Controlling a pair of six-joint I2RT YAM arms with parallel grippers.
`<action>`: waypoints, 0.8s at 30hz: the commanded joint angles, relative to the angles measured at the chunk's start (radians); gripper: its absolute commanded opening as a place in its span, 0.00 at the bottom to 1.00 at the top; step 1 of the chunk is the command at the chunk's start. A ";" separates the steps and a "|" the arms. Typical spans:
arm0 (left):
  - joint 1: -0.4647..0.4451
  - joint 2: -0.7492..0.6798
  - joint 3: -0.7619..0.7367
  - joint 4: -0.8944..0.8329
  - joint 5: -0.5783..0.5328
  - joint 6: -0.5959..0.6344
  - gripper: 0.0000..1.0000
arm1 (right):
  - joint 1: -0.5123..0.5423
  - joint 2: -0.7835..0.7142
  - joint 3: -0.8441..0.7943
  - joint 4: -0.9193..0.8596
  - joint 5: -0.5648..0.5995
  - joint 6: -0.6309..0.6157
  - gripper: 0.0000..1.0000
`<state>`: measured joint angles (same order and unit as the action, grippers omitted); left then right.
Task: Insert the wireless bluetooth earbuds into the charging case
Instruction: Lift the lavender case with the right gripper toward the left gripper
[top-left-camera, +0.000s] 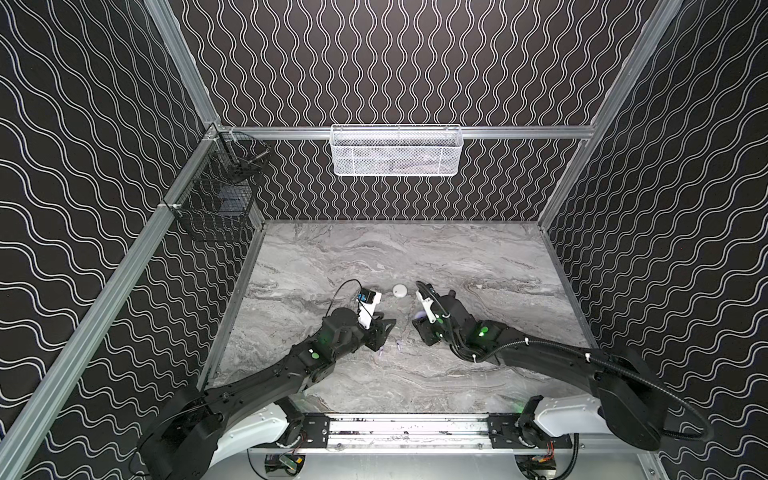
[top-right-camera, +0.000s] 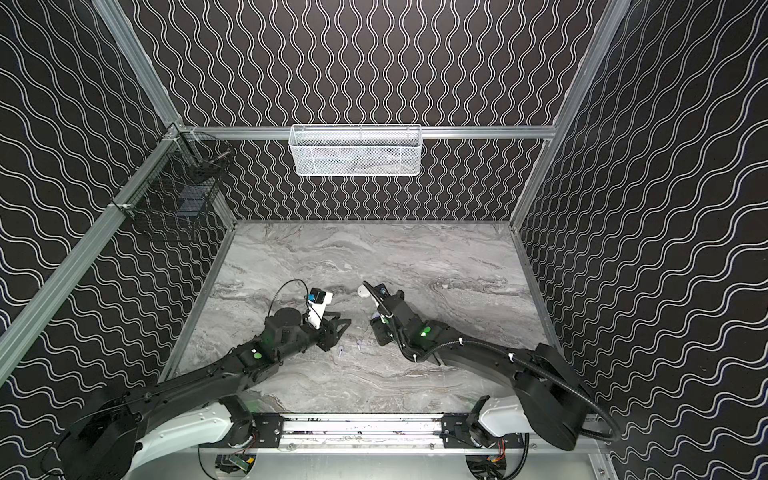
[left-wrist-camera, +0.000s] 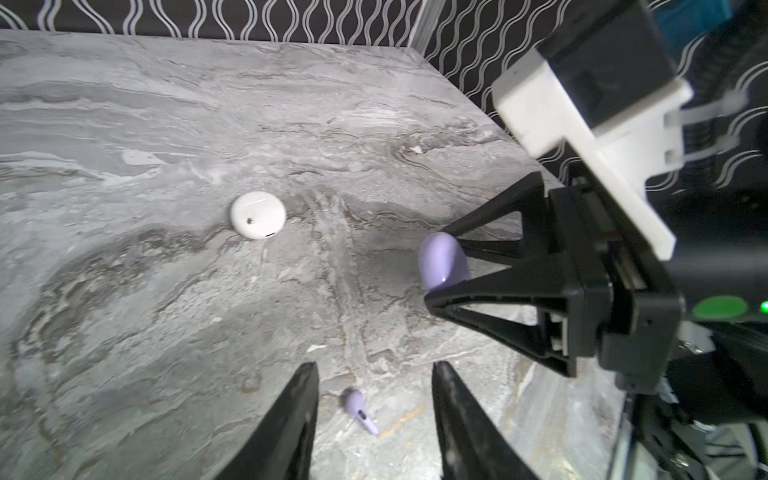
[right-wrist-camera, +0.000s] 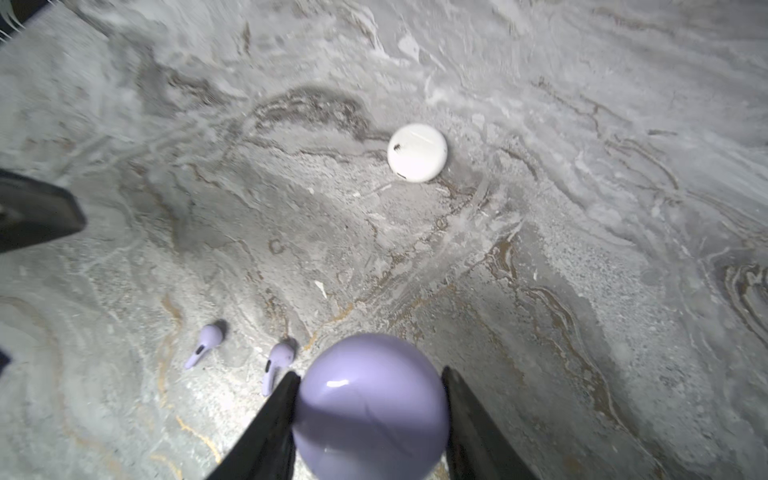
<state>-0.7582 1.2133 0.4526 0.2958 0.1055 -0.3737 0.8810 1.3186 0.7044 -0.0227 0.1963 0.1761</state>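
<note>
Earbuds (top-left-camera: 381, 354) in lavender lie on the table (top-left-camera: 457, 257) at 6 o'clock of the open, empty left claw (top-left-camera: 389, 333); right claw (right-wrist-camera: 370, 374), at their 2 o'clock, grips a lavender case (right-wrist-camera: 370, 415).

white case (top-left-camera: 400, 290) mid-table, open marble (top-left-camera: 415, 249) beyond

lavender case (right-wrist-camera: 370, 409): bottom cut off by edge
white case (top-right-camera: 361, 292): partly behind right arm (top-right-camera: 457, 349)
earbuds (top-left-camera: 399, 344): too small for detail

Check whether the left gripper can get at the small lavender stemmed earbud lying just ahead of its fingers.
Likely yes: the left gripper stands open right by the lavender earbud, nothing between them.
</note>
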 joint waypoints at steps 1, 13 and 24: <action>0.002 -0.006 0.047 -0.116 0.079 -0.027 0.49 | 0.004 -0.049 -0.038 0.133 -0.033 -0.024 0.28; 0.030 -0.010 0.225 -0.426 0.220 0.005 0.49 | 0.038 -0.152 -0.152 0.278 -0.079 -0.048 0.27; 0.088 0.049 0.346 -0.572 0.389 0.043 0.50 | 0.099 -0.181 -0.171 0.280 -0.028 -0.078 0.26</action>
<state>-0.6758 1.2533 0.7704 -0.2314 0.4294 -0.3630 0.9649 1.1351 0.5304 0.2195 0.1390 0.1188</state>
